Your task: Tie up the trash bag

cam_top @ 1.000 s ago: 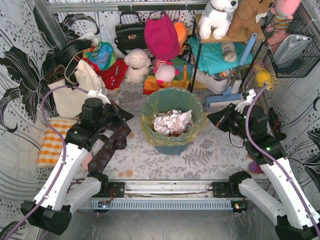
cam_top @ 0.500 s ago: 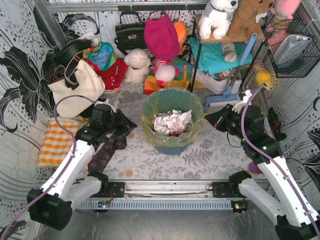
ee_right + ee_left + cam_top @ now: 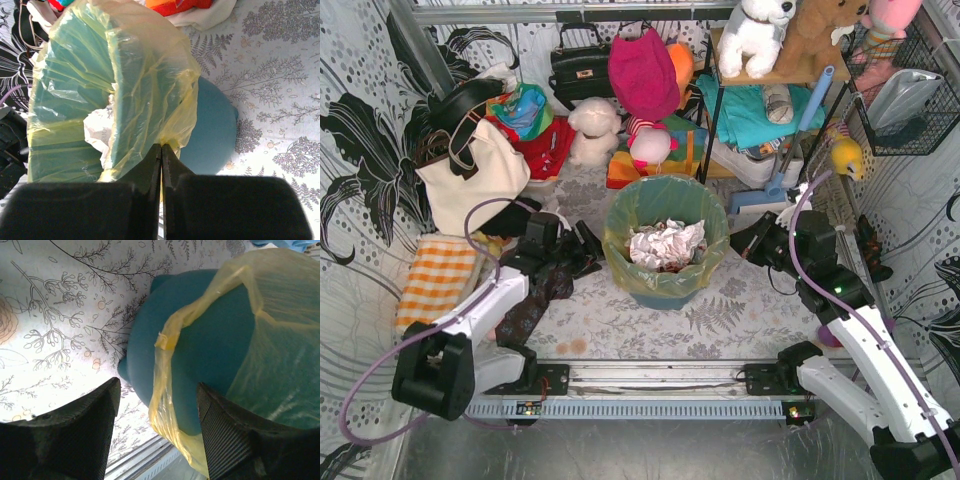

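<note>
1. While the bag (image 3: pixel 692 278) sits in the bucket (image 3: pixel 665 298) mid-table, its top folded out over the rim and crumpled paper (image 3: pixel 665 243) inside, the step in hand looks like getting hold of that overhang on both sides.
2. Left gripper (image 3: pixel 157 390) has its jaws wide, low against the bucket's left wall, holding nothing; a yellow flap hangs between the fingers; it should push in until the flap lies deep between them, then close on film alone, not on the bucket wall.
3. Right gripper (image 3: pixel 161 147) has its jaws pressed together at the right overhang; whether a fold is caught, I cannot tell; if none is, it should open and take a proper bite.
4. Both holds should lift off the rim evenly; thin film likely slips or tears, so the pull should be gentle; the bucket must not tip.
5. Gathered ends should meet above the paper for the knot.
</note>
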Robot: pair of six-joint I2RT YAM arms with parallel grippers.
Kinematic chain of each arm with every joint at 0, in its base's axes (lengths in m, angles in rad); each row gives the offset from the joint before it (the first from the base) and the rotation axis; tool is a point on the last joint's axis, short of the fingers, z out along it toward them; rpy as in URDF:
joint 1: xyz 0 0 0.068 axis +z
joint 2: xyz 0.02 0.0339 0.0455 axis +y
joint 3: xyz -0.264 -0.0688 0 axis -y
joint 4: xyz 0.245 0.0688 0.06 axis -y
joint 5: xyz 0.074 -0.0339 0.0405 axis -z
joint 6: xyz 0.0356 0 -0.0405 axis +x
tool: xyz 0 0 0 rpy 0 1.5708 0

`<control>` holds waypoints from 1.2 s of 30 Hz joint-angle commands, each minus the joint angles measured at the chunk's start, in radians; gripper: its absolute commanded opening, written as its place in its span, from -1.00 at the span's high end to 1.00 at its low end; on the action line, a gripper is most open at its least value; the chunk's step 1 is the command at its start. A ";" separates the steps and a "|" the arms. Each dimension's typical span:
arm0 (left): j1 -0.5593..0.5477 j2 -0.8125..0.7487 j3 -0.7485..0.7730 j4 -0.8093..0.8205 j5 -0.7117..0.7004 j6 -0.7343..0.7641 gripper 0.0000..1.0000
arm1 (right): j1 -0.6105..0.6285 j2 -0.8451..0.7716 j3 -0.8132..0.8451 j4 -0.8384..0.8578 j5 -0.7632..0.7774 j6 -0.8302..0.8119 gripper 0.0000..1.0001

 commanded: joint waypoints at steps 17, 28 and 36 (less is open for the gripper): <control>-0.064 0.207 0.038 0.083 -0.018 0.086 0.18 | 0.003 0.027 -0.024 0.058 -0.035 0.025 1.00; -0.096 0.191 0.076 0.069 -0.038 0.062 1.00 | 0.003 0.087 -0.058 0.094 -0.017 0.023 1.00; -0.102 0.038 0.122 -0.269 -0.275 0.113 1.00 | 0.003 0.196 -0.047 0.195 -0.066 -0.002 1.00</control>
